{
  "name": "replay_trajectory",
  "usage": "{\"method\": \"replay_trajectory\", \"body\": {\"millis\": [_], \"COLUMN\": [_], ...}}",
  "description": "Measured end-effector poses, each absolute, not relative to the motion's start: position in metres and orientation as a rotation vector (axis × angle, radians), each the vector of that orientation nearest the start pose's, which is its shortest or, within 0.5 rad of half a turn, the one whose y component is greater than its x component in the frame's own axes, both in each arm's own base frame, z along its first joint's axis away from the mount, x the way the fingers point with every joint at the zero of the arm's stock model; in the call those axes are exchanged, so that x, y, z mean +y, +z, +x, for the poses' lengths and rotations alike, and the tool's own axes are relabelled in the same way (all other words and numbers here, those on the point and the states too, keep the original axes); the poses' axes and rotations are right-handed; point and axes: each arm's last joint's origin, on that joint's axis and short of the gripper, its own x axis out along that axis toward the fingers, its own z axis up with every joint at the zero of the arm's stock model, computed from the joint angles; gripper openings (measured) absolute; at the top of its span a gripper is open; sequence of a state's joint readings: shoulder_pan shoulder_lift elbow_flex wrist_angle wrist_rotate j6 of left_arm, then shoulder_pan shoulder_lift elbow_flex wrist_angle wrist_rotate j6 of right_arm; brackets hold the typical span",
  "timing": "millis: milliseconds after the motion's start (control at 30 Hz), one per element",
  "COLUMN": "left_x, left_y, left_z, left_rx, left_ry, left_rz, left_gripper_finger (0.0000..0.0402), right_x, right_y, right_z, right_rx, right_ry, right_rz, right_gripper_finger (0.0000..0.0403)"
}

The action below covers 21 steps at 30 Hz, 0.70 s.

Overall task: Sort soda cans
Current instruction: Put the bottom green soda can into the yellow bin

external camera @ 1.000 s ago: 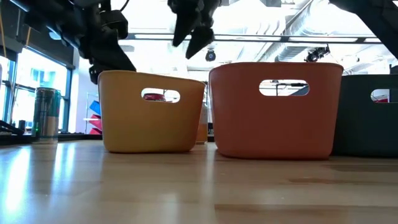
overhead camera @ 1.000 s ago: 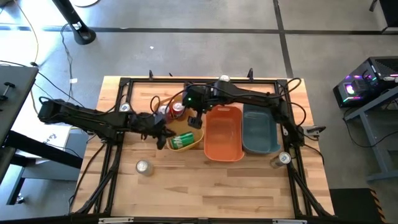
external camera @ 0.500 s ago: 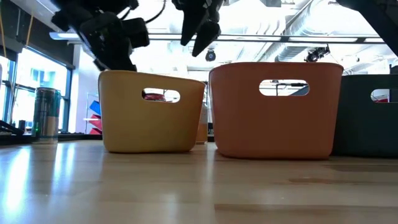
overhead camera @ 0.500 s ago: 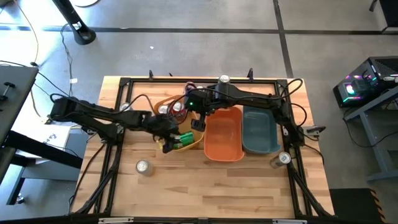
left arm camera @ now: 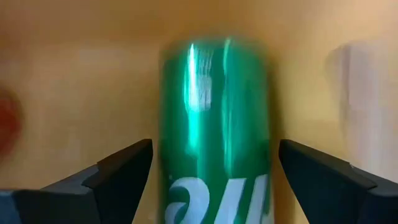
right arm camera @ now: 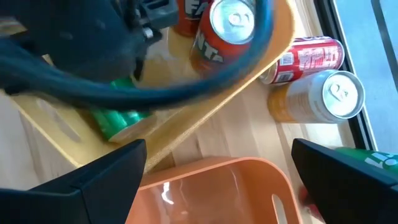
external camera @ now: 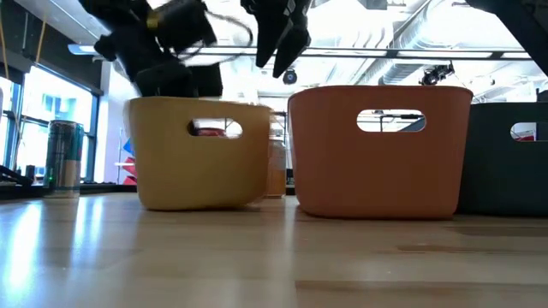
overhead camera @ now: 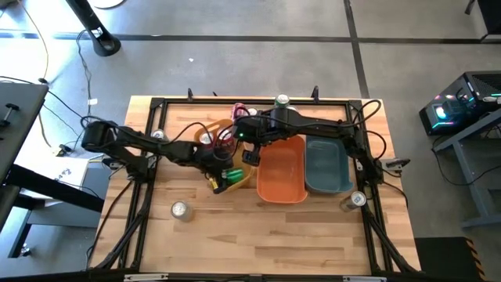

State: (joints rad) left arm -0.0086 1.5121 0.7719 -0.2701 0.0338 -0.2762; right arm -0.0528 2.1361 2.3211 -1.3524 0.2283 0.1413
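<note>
The left gripper (overhead camera: 221, 178) hangs over the yellow bin (overhead camera: 244, 179) near the table's (overhead camera: 235, 235) middle, fingers (left arm camera: 118, 171) spread either side of a green can (left arm camera: 216, 130) lying inside. The right gripper (overhead camera: 250, 153), jaws wide and empty, hovers beside the orange bin (overhead camera: 282, 192). Red cans (right arm camera: 308, 55) and an orange one (right arm camera: 317, 98) stand near the far edge; a silver can (overhead camera: 181, 210) sits alone toward the near left.

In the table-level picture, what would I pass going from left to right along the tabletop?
Silver-green can standing alone → yellow bin → orange bin → dark teal bin at the right edge.
</note>
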Motion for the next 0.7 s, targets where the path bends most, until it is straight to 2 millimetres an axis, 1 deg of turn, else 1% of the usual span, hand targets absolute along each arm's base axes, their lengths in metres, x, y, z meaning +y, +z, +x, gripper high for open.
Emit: {"method": "replay_trajectory", "body": {"millis": [300, 367, 400, 467, 533, 633, 700], "left_x": [-0.003, -0.001, -0.001, -0.001, -0.001, -0.001, -0.001], "left_y": [0.145, 0.14, 0.137, 0.145, 0.153, 0.161, 0.169], "left_z": [0.282, 0.278, 0.274, 0.275, 0.28, 0.279, 0.281], "left_rx": [1.073, 1.099, 1.141, 1.139, 1.111, 1.121, 1.093], "left_ry": [0.178, 0.234, 0.251, 0.262, 0.244, 0.224, 0.218], "left_rz": [-0.331, -0.309, -0.3, -0.291, -0.271, -0.255, -0.256], "left_gripper_finger": [0.0343, 0.0328, 0.0313, 0.028, 0.0281, 0.0281, 0.0281], "right_x": [-0.029, -0.029, -0.029, -0.029, -0.029, -0.03, -0.03], "right_y": [0.343, 0.342, 0.342, 0.342, 0.342, 0.342, 0.342], "right_z": [0.429, 0.428, 0.428, 0.427, 0.427, 0.427, 0.428], "right_rx": [1.136, 1.136, 1.141, 1.147, 1.148, 1.147, 1.143], "right_ry": [-0.34, -0.348, -0.352, -0.352, -0.352, -0.353, -0.353], "right_rz": [0.034, 0.047, 0.051, 0.05, 0.05, 0.051, 0.051], "right_gripper_finger": [0.0397, 0.0397, 0.0397, 0.0397, 0.0397, 0.0397, 0.0397]}}
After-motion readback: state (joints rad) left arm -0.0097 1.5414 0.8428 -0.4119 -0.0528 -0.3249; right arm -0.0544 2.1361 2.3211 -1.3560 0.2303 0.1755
